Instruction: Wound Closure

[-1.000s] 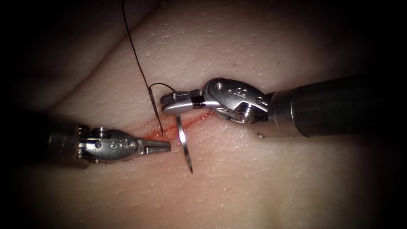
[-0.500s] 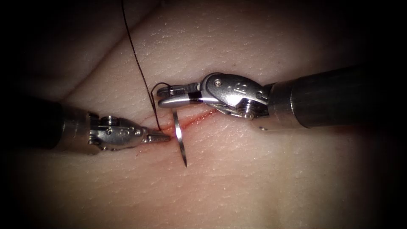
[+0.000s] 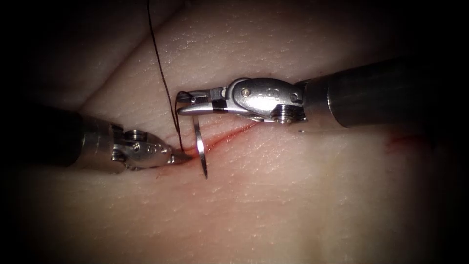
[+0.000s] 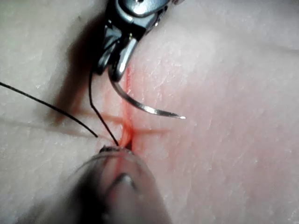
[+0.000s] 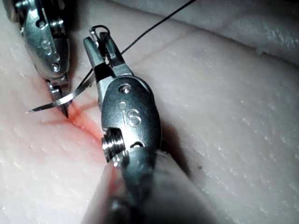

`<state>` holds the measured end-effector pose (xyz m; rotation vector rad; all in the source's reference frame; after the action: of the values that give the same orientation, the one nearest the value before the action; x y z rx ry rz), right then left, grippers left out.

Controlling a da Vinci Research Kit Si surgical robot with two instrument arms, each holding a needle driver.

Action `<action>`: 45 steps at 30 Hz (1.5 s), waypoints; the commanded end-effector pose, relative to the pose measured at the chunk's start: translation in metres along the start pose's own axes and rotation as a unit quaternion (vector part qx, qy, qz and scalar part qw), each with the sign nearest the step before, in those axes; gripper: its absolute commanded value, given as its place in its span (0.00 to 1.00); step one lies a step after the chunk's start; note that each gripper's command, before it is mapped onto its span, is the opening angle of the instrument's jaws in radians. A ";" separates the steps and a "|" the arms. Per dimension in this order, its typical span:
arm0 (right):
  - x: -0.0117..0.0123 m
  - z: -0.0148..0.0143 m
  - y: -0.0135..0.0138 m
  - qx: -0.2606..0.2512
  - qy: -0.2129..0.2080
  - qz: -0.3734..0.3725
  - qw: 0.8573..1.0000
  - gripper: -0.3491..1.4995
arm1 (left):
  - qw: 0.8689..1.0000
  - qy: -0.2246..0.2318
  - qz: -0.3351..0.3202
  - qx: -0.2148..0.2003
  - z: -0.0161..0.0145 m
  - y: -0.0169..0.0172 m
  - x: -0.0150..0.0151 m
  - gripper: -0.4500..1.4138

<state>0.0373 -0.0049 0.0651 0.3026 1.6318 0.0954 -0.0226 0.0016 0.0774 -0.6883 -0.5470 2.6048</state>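
The needle (image 3: 200, 146) hangs clear of the tissue (image 3: 273, 195), not in it. Its long axis runs from the far side of the cut (image 3: 222, 138) toward the viewer, and its sharp tip (image 3: 205, 177) points at the near tissue, just past the cut's near edge. The curve bows down toward the tissue.

The left tool (image 3: 181, 157) lies low at the cut's left end, with its fingers pressed together and the tip touching the reddened tissue beside the needle's shaft. It holds nothing.

The thread (image 3: 163, 78) comes down from the far upper edge and meets the tissue just beside the left tool's tip; a short loop of it rises to the needle's back end.

The right tool (image 3: 188, 103) reaches in from the right, above the far side of the cut. Its fingers pinch the needle near the thread end, so most of the curve stands free.

A small streak of red fluid (image 3: 400, 142) marks the tissue at the right, well apart from the cut.
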 end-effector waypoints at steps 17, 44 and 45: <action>-0.0023 0.0020 -0.0008 0.004 0.028 -0.088 0.996 0.00 | 0.999 -0.008 -0.008 -0.033 -0.0003 0.0020 0.0013 0.61; -0.0043 0.0011 -0.0033 0.033 0.010 -0.233 0.972 0.00 | 0.999 -0.004 -0.012 -0.041 -0.0020 0.0022 0.0017 0.46; -0.0043 0.0011 -0.0033 0.033 0.010 -0.236 0.971 0.00 | 0.999 -0.004 -0.012 -0.041 -0.0020 0.0023 0.0018 0.46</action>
<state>0.0375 -0.0090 0.0679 -0.0457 1.6849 -0.3184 -0.0231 0.0015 0.0735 -0.6931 -0.6610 2.5763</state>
